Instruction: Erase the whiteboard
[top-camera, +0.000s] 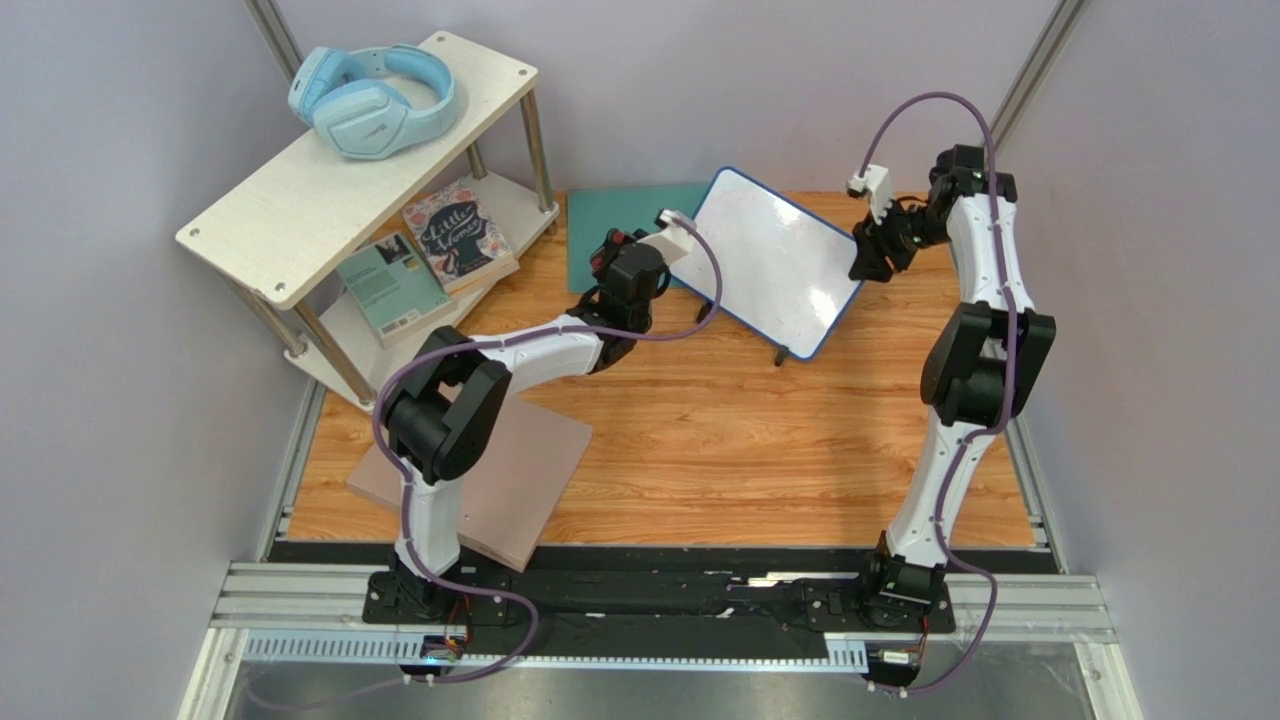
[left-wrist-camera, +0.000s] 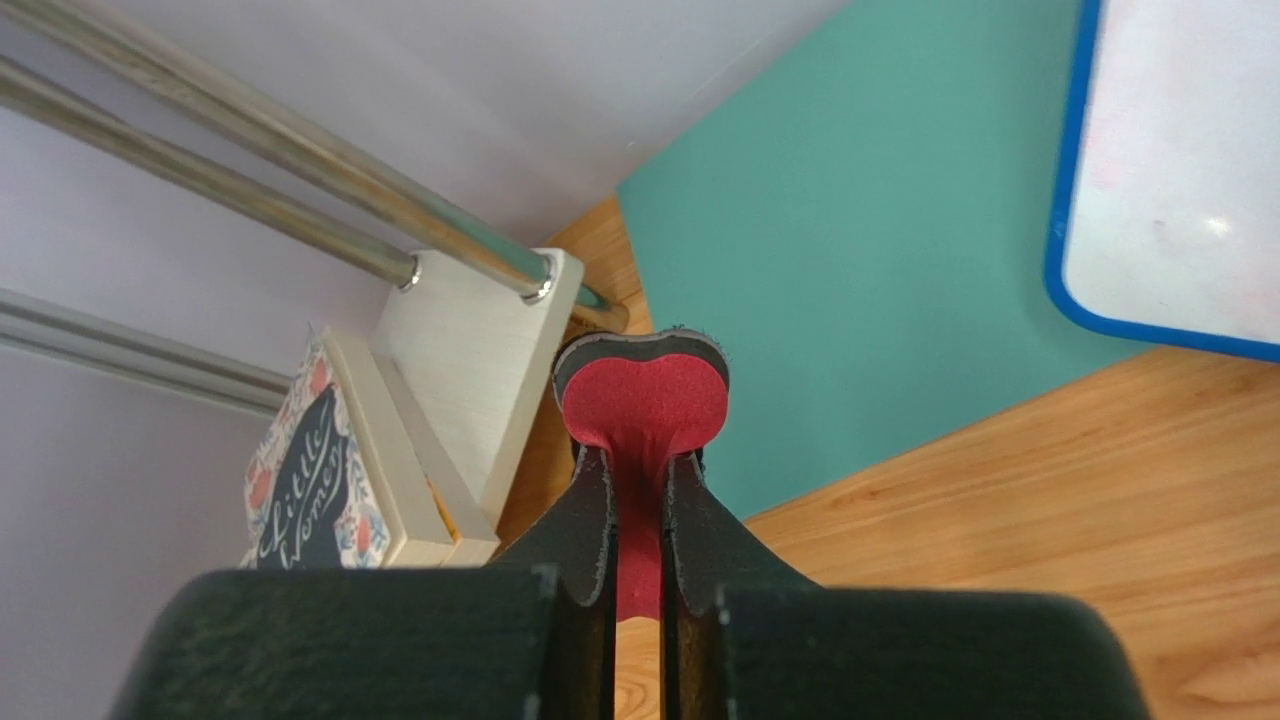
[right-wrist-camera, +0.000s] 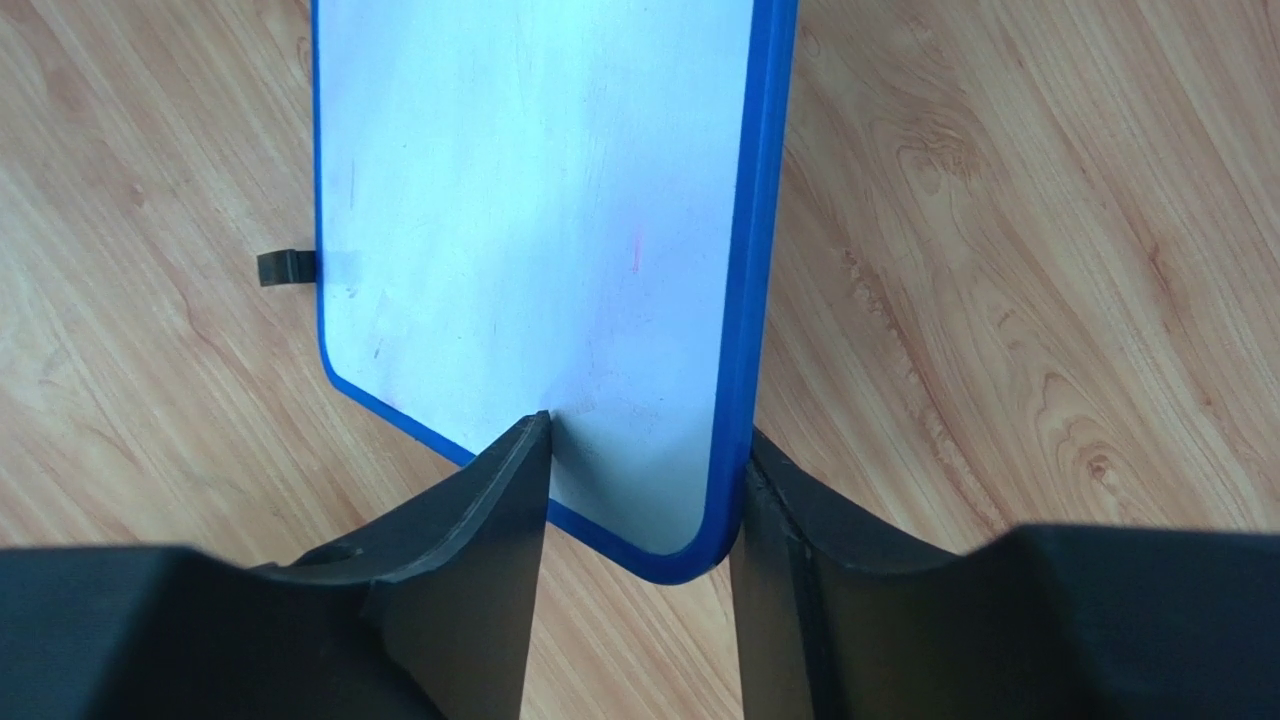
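In the top view the left claw (top-camera: 661, 240) sits left of centre in the upper half, above the plain teal rectangular mat (top-camera: 624, 218); the small white rectangular whiteboard (top-camera: 774, 258) with its thin blue rounded-corner frame lies just to the right of it, and whether the two touch cannot be told; the left wrist view puts the board (left-wrist-camera: 1187, 165) at the upper right of the frame, apart from the black fingers (left-wrist-camera: 589, 503), with the mat (left-wrist-camera: 872, 255) between; this claw (left-wrist-camera: 639, 465) is clamped tight on a flat red pad with a dark rim (left-wrist-camera: 643, 393), whose rounded head sticks out past the fingertips

Further right, the right claw (top-camera: 872, 248) stands at the board's right-hand edge; in its wrist view the jaws (right-wrist-camera: 643, 435) are parted partway and straddle the board's lower rounded corner (right-wrist-camera: 541, 210); the left finger overlaps the white face, the right finger sits against the outside of the blue frame; nothing is pinched between them

From above, the board's long axis runs from upper left to lower right over the orange-brown wooden tabletop (top-camera: 721, 435), its white face turned upward, one small black foot (top-camera: 781, 357) showing under its lower corner; in the right wrist view its long axis runs up the frame
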